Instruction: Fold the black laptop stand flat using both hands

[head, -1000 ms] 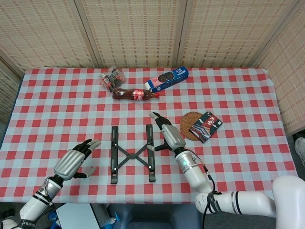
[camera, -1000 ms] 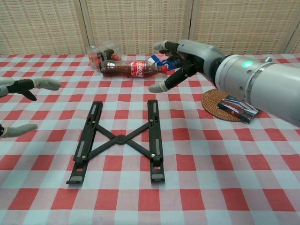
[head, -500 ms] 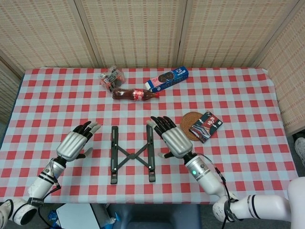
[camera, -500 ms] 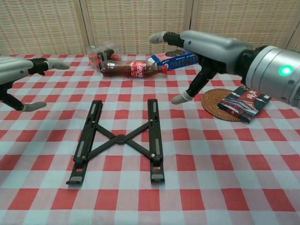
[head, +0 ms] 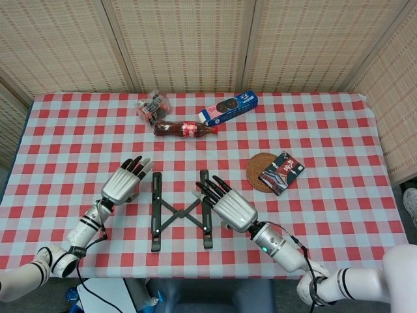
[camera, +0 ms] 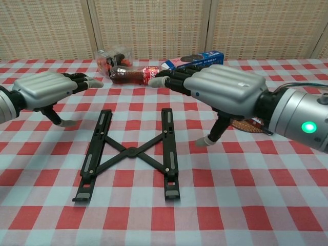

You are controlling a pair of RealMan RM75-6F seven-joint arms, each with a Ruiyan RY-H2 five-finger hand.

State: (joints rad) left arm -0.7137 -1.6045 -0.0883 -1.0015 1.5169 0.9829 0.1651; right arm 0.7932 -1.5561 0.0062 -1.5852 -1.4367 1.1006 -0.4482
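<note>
There was one laptop stand (head: 180, 210), one cola bottle (head: 184, 128), one cookie box (head: 229, 107), one snack bag (head: 153, 105), one woven coaster (head: 258, 171), one dark packet (head: 282, 172), and two robot hands: left (head: 123, 184) and right (head: 230, 207).

We see bare checked cloth (head: 78, 150) to the left of the laptop stand (head: 180, 210) and in front of it, so hands can pass there. To the right, the round coaster (head: 258, 171) and the dark packet (head: 281, 172) lying on it crowd that flank. Behind the stand, well apart, the cola bottle (head: 184, 128), snack bag (head: 152, 106) and biscuit box (head: 229, 107) line the far side.
</note>
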